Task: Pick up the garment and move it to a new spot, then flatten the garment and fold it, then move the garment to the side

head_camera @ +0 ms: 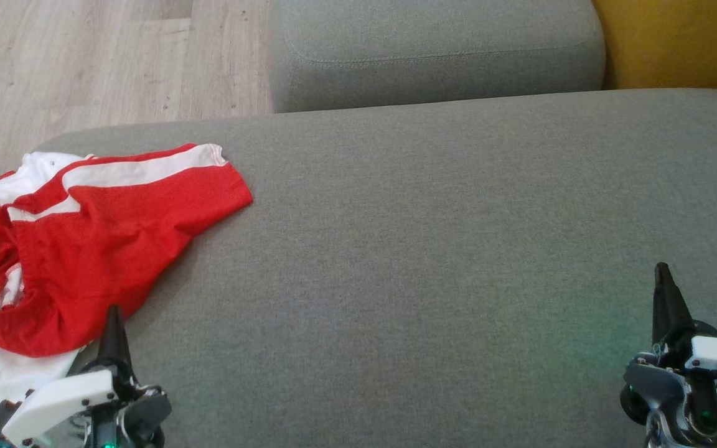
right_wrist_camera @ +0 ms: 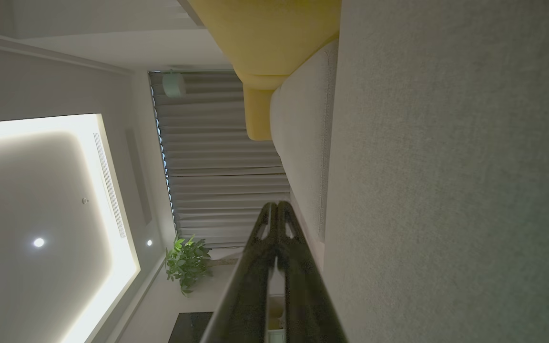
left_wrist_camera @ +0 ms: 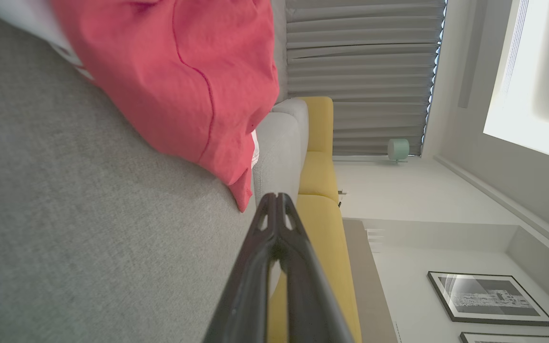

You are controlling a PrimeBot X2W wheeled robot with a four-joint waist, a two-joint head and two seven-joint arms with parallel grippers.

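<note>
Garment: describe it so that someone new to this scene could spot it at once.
Start at the wide grey sofa. Go to its left end, just ahead of the left pincer. There lies the garment, crumpled: red with white stripes, the only bright cloth on plain grey.

We see a broad grey seat cushion (head_camera: 433,236) with a second grey cushion (head_camera: 433,50) beyond it; pale wooden floor (head_camera: 84,62) lies to their left, yellow upholstery (head_camera: 676,43) to the right; pleated grey curtains (left_wrist_camera: 360,71) hang beside a leafy potted plant (right_wrist_camera: 186,262); a framed picture (left_wrist_camera: 489,297) sits on a white wall.
</note>
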